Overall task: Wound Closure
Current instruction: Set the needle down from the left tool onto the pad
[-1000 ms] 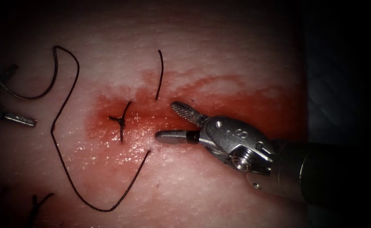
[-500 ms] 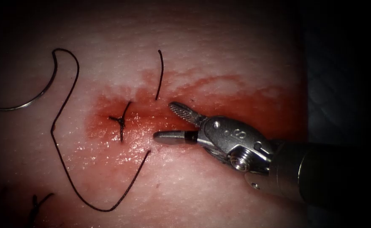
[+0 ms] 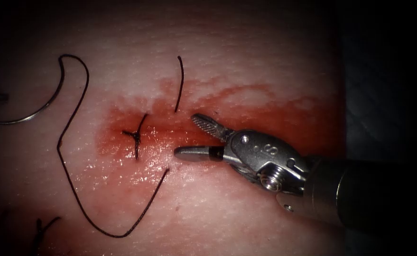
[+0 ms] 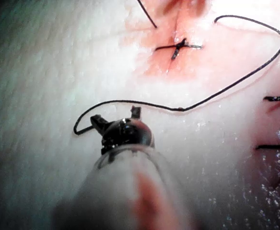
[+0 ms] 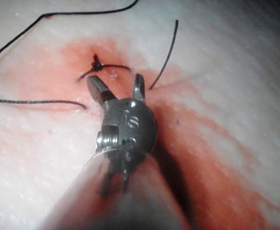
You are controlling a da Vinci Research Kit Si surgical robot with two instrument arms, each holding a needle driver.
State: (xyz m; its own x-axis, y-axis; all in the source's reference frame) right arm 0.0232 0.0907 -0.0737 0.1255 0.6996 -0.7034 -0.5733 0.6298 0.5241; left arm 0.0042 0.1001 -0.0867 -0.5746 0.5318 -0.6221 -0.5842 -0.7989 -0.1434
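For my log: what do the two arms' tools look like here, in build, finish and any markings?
The right tool is polished silver metal: two short tapered jaws, one with a cross-hatched serrated face, a dark band at the other's base, a rounded clevis stamped with an "S"-like mark, a slotted screw pivot, and a dark grey cylindrical shaft. The left tool has two small dark jaws on a shiny dark rounded head ahead of a pale shaft.

The tissue (image 3: 246, 61) carried everything: red fluid (image 3: 274, 118) spread across mid-frame, a knotted stitch (image 3: 135, 136) at centre left, a loose thread (image 3: 75, 156) curving left, the needle (image 3: 32, 111) at far left.
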